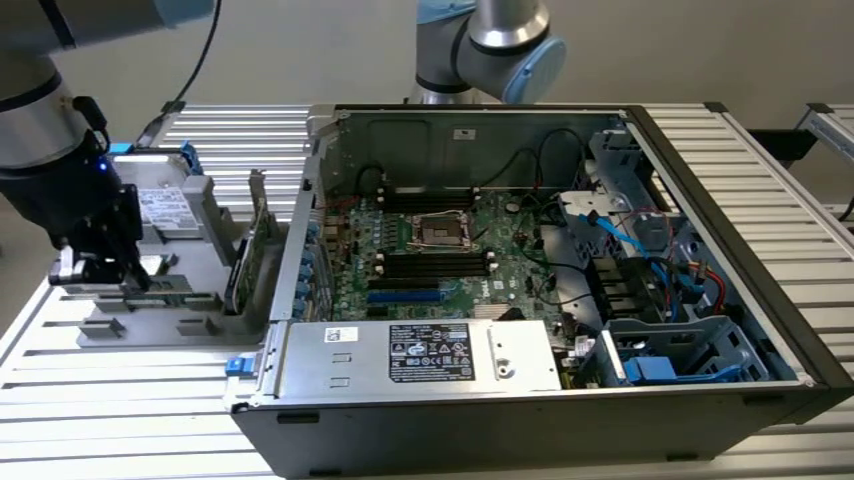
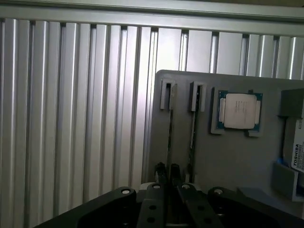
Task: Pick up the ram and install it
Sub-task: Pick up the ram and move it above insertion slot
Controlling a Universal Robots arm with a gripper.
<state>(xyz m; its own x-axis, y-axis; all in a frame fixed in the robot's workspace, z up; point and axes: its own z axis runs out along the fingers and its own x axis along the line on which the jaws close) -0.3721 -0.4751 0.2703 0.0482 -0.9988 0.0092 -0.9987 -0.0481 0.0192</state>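
Squinting at this one, plenty is tough to read. The ram [image 2: 169, 135] hangs edge-on above its tray [image 2: 228, 161] slot, so it's just a thin dark line and its chips and sticker are turned out of sight. Its near end vanishes between the jaws, and the black gripper body covers whatever lies under them. In the exterior view the arm [image 1: 54, 150] blocks the spot where the jaws meet the ram.

Jaws are narrow, nearly together, pinched one on each side of the ram, which is held clear of its slot. A second stick [image 2: 192, 128] stands in the next slot, just beside the jaws and untouched. A CPU [image 2: 239, 110] lies flat past that one, further from the jaws.

Writing: a drive [image 2: 298, 154], cut off at the frame edge, reads "TOSHIBA" on its white label. The open case [image 1: 534, 430] stands well apart from the jaws on the tabletop [image 1: 120, 400]. The sticker [image 1: 431, 352] on its power supply is too small to read.
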